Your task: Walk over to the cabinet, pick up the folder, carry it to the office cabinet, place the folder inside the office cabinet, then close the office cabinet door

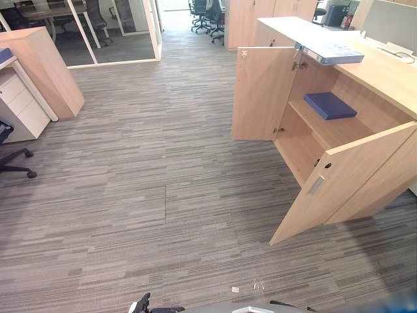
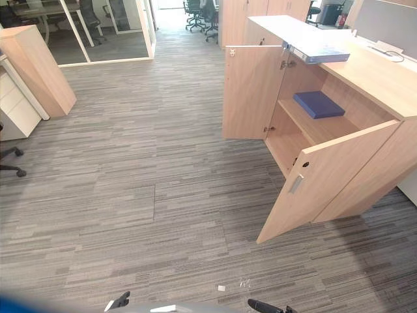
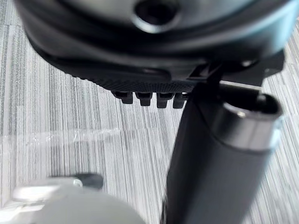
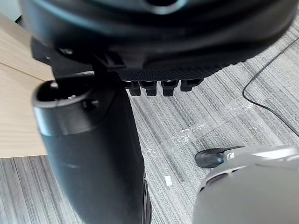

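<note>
Grey striped carpet (image 1: 163, 195) separates both empty hands, left hand (image 3: 140, 56) and right hand (image 4: 159, 51), fingers (image 3: 145, 98) relaxed apart, from the light wooden office cabinet (image 1: 381, 73) ahead-right, its dark blue flat folder (image 1: 330, 105) shelved inside, nearer the right hand.

the right hand (image 4: 154, 42) hangs dark over grey striped carpet (image 4: 28, 196), its thumb (image 4: 88, 154) standing out thick and its fingers (image 4: 159, 86) in a short relaxed row, holding nothing. a light wooden panel (image 4: 18, 116) stands beside the thumb. clear tape strips (image 4: 187, 133) and a small white scrap (image 4: 168, 181) lie on the carpet.
</note>
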